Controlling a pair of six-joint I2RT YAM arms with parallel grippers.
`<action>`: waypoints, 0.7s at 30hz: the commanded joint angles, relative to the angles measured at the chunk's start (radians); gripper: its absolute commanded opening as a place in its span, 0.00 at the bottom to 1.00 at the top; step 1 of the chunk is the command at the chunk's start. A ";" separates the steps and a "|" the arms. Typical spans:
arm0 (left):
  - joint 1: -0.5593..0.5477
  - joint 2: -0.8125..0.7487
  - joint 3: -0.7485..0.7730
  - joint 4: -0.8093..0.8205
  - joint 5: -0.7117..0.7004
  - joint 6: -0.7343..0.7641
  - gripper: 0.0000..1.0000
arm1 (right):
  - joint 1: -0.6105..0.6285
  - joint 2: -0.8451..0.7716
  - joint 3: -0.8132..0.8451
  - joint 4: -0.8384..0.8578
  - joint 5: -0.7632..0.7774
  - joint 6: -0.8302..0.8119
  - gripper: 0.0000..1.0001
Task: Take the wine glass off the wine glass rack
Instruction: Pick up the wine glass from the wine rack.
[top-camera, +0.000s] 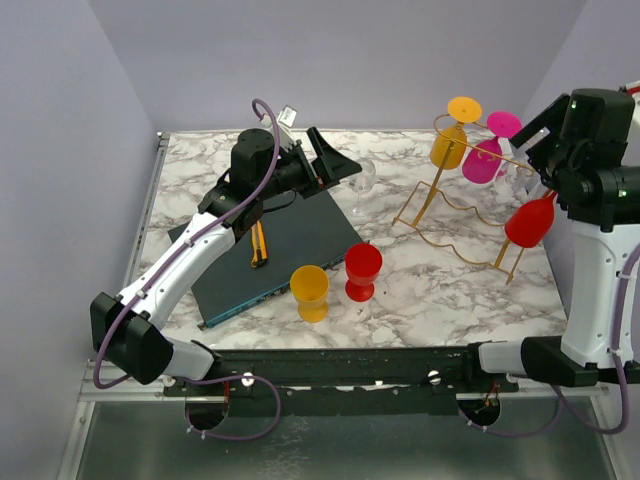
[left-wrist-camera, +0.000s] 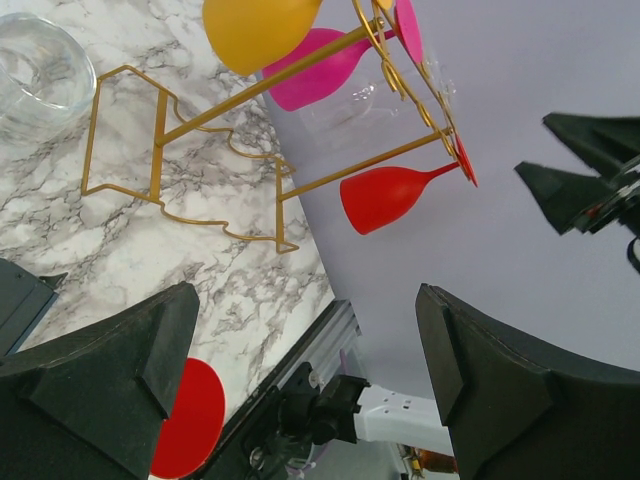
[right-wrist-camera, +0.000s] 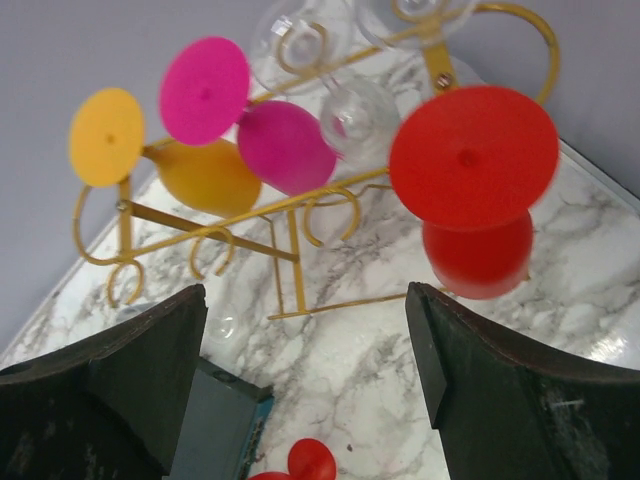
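Gold wire, your wine glass rack (top-camera: 455, 215) stands toward the table's (top-camera: 440, 300) far right corner, the red wine glass (top-camera: 528, 222) hanging bowl-down at its near end (other glasses hang alongside). Your right gripper (right-wrist-camera: 305, 330) is spread wide near its foot, apart from it; the left gripper (left-wrist-camera: 305, 320) is also spread.

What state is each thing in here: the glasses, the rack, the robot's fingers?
Wine glass rack: standing, loaded.
Yellow hung glass: foot up.
Pink hung glass: foot up.
Red hung glass: foot up.
Clear hung glass: foot up.
Yellow table glass: upright.
Red table glass: upright.
Left fingers: open, empty.
Right fingers: open, empty.
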 joint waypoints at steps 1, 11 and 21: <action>-0.007 0.015 0.030 0.026 0.006 0.004 0.99 | -0.017 0.109 0.207 0.015 -0.074 -0.073 0.88; -0.009 0.021 0.060 -0.004 -0.019 0.025 0.99 | -0.174 0.171 0.308 0.032 -0.247 -0.077 0.88; -0.009 0.026 0.049 -0.004 -0.013 0.027 0.99 | -0.189 0.006 0.064 0.057 -0.105 -0.060 0.91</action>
